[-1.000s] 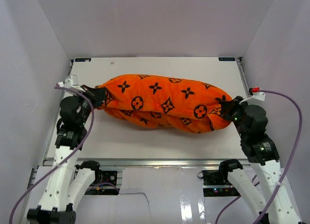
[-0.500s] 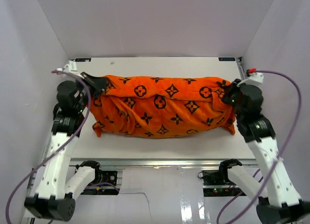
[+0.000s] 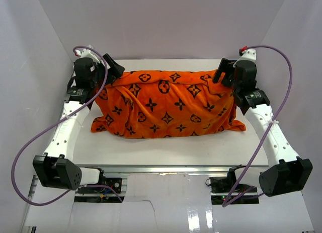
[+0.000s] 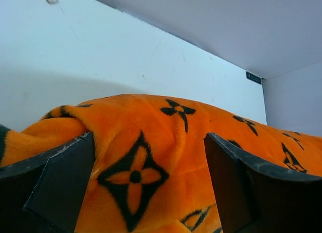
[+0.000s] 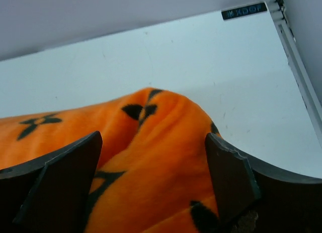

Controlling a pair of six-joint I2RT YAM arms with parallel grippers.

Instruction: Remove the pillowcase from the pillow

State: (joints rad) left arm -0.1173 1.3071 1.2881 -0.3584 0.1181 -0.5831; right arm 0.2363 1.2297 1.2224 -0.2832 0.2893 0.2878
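Bright orange soft fabric pillowcase (image 3: 166, 104) with dark flower motifs is laid across white table (image 3: 166, 147), near far edge | far-left corner is released from jaws of left gripper (image 3: 116, 72) | far-right corner is released from jaws of right gripper (image 3: 222, 71)

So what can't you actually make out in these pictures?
- The pillow: hidden in every view, wrapped completely by the orange pillowcase.
- The pillowcase's opening: not seen in any view; folds or the underside may hide it.
- In the wrist views the bottom edge cuts off the finger bases.
- The label at the table's far corner: too small to read.
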